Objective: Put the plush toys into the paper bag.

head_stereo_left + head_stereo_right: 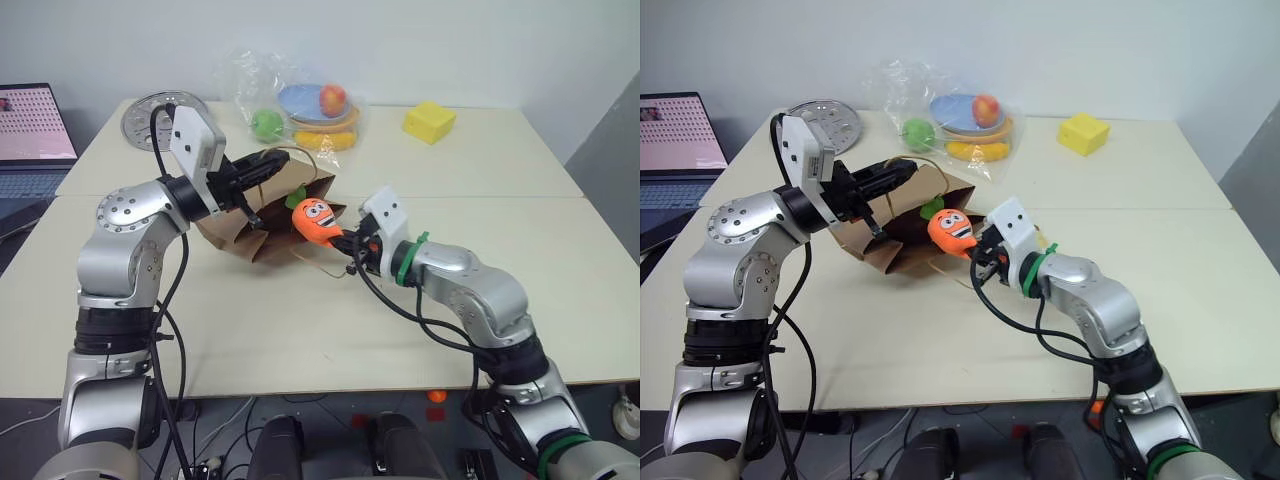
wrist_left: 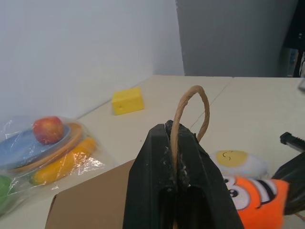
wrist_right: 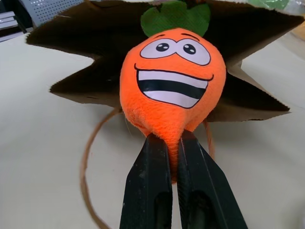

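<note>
While the right gripper (image 3: 172, 143) clenches the pointed lower tip of the carrot plush (image 1: 316, 219), the toy hangs in the air just in front of the paper bag's mouth, its green leaves toward the dark opening and its cartoon face turned outward. The paper bag (image 1: 236, 233) lies on its side on the cream table (image 1: 300, 330), mouth spread wide toward the right arm. One twine handle curls loose on the tabletop under the carrot. The left gripper (image 2: 177, 157) is shut on the other twine handle (image 2: 190, 107), lifting the bag's upper edge. In the left wrist view the egg plush (image 2: 237, 161) shows just behind the carrot, white with a yellow face. Farther back a clear plastic bag (image 1: 295, 105) holds toy fruits on a plate, a yellow block (image 1: 429, 121) sits to its right, and a round metal disc (image 1: 160, 115) to its left.
</note>
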### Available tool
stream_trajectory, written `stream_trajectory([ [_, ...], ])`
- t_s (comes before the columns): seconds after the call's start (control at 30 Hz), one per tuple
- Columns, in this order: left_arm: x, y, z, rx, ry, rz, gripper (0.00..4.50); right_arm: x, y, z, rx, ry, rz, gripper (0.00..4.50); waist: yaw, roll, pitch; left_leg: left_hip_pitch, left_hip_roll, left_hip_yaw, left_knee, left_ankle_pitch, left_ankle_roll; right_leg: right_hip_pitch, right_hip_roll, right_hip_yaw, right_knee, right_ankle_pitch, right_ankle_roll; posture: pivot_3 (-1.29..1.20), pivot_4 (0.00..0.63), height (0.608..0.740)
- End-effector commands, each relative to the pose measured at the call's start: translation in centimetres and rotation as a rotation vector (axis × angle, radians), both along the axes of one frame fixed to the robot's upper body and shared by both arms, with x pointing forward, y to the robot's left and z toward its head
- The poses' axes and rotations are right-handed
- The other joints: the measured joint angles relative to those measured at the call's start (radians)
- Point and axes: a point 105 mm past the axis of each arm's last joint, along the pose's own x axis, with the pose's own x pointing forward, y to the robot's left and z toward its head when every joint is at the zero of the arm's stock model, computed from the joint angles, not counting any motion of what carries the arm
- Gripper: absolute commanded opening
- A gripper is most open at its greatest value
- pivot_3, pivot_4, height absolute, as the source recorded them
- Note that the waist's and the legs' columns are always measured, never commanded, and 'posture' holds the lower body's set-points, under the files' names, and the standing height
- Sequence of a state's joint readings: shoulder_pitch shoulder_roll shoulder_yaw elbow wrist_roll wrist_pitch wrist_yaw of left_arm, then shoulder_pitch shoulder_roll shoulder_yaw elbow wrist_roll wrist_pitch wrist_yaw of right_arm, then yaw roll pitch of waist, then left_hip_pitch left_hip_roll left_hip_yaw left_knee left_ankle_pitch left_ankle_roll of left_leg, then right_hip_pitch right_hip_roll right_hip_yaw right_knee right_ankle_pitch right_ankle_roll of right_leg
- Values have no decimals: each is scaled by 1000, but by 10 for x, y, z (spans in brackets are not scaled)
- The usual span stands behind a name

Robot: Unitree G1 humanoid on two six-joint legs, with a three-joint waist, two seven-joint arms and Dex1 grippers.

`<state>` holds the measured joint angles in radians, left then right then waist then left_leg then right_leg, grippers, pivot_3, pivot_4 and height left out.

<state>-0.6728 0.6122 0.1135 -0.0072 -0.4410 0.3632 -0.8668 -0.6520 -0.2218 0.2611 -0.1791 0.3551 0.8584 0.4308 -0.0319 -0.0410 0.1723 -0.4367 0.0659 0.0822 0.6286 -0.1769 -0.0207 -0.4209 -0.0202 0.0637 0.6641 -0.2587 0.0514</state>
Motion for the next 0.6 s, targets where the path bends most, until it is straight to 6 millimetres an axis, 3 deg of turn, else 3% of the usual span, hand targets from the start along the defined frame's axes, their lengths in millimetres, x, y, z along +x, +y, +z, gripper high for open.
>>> stream_trajectory([
  [0.03, -8, -4, 13, 10, -57, -25, 0, 6, 12, 9, -4, -46, 14, 23, 0, 0, 0, 0, 0, 0, 0, 0, 0, 0, 0, 0, 0, 0, 0, 0, 150, 740],
  [0.5, -17, -13, 14, 5, -45, -94, 0, 25, 70, 14, 35, -52, 54, 23, -1, 0, 0, 0, 0, 0, -1, 0, 0, 0, 0, -1, 0, 0, 0, 0, 150, 740],
  [0.6, -16, -13, 19, -1, -54, -90, 0, 33, 81, 6, 27, -55, 39, 23, -3, 0, 0, 0, 1, 0, -1, 0, 0, -1, 0, -1, 1, 0, 0, 0, 150, 740],
])
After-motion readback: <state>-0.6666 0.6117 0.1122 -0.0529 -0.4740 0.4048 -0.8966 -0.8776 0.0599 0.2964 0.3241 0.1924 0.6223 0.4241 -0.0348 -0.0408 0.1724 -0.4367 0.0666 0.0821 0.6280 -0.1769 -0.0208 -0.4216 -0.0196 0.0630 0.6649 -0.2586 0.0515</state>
